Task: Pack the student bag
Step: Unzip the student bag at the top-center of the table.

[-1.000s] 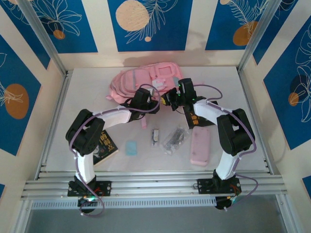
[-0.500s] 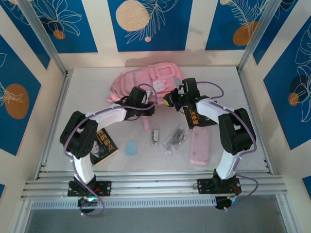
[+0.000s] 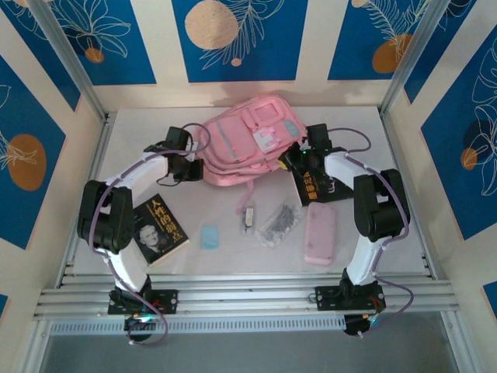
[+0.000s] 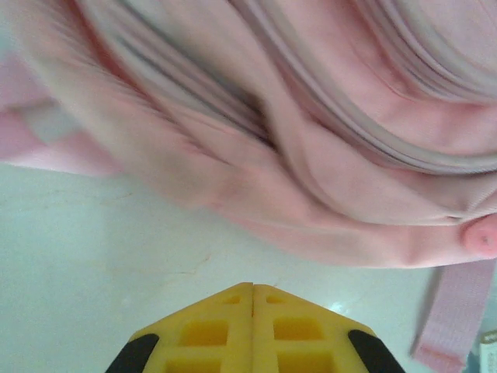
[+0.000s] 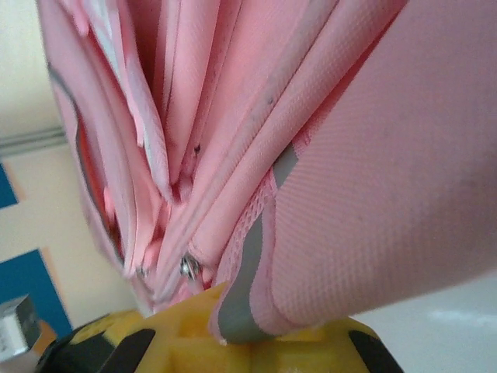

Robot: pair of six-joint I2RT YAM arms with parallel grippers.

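Student bag (image 3: 247, 146) now raised, shifted right; right fingers (image 5: 186, 346) grasping it; left fingers (image 4: 208, 336) clenched empty.

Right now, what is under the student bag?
The white table and a black book show around the student bag; a pink strap trails out from its edge. Anything beneath its body is covered.

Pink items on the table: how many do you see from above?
2. The student bag lies at the far middle; the flat pencil case lies nearer, by the right arm. Others may be hidden under the bag.
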